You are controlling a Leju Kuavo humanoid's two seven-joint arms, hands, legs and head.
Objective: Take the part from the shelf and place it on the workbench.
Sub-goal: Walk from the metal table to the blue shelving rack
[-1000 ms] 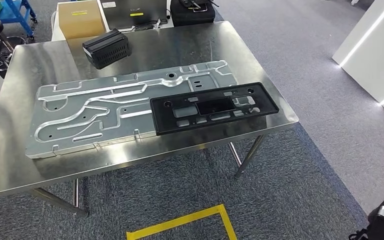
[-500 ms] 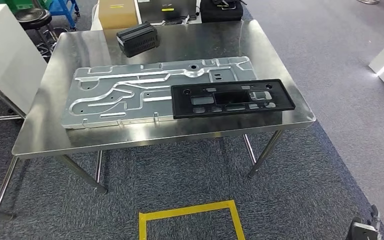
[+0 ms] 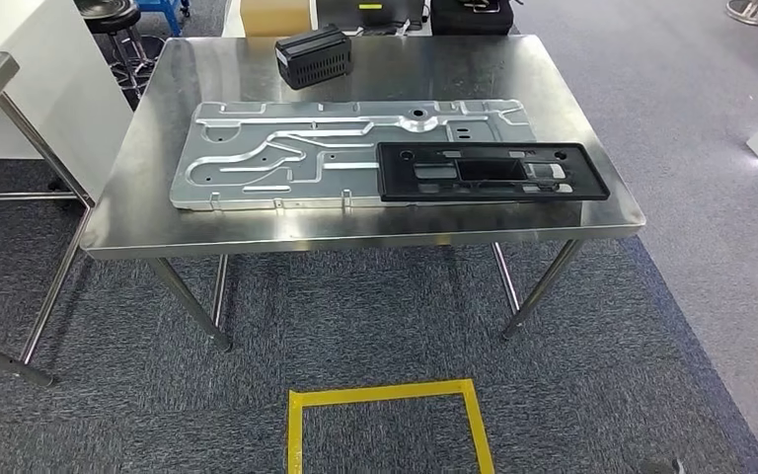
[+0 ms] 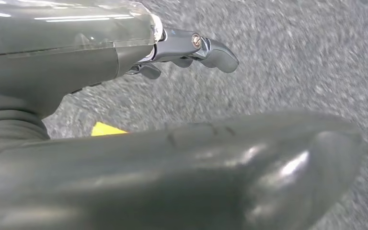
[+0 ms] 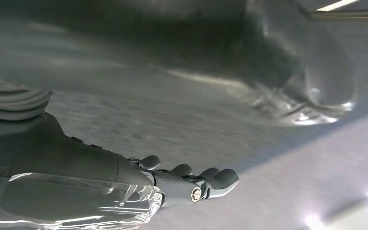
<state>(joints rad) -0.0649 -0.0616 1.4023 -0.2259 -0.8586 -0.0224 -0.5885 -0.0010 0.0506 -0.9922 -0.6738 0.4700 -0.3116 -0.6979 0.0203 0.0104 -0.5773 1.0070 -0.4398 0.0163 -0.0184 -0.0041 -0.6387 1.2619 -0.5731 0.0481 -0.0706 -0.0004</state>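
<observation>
The black frame (image 3: 492, 173) lies crosswise on the surface (image 3: 257, 227) ahead; both hands' fingers (image 4: 206, 48) hang apart, holding nothing.

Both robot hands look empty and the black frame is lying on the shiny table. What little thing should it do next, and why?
Probably back away from the table, still facing it. The black frame already lies on the workbench, partly over the silver plate. The left hand and right hand hang over carpet, holding nothing, so nothing needs placing.
</observation>
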